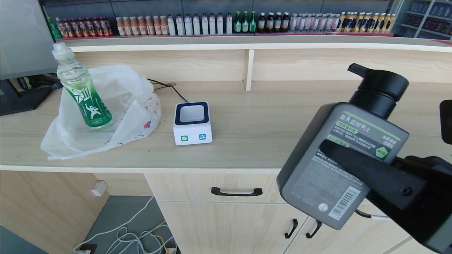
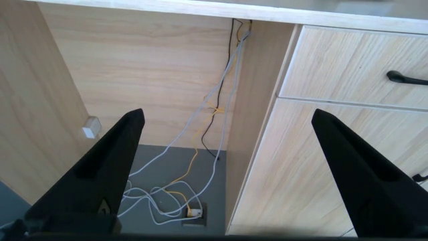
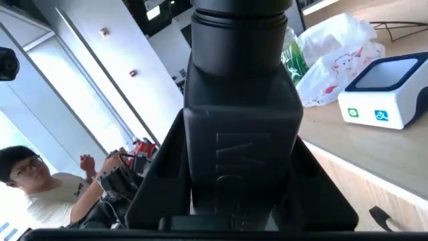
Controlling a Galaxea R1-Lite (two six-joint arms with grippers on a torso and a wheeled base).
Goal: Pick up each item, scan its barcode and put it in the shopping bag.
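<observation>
A pale wooden counter (image 1: 265,134) is seen across the scene, backed by a raised ledge. Behind the ledge, store shelves (image 1: 226,23) are lined with rows of bottles. At the far left a monitor (image 1: 21,35) is set on the counter. Below the counter's left part, the left gripper (image 2: 227,167) is held before a recess where cables (image 2: 180,194) lie on the grey floor; its jaws are spread wide, with nothing between them. A white shopping bag (image 1: 141,106) lies open on the counter, and a green drink bottle (image 1: 83,93) is stood nearly upright inside it. Just right of the bag, apart from it, a white scanner (image 1: 192,123) is placed. Farther right, well apart from the scanner, a grey pump bottle (image 1: 317,165) is held tilted in the air before the drawers (image 1: 236,192), clamped between the jaws of the right gripper (image 3: 237,181), with its barcode label turned toward the head camera.
</observation>
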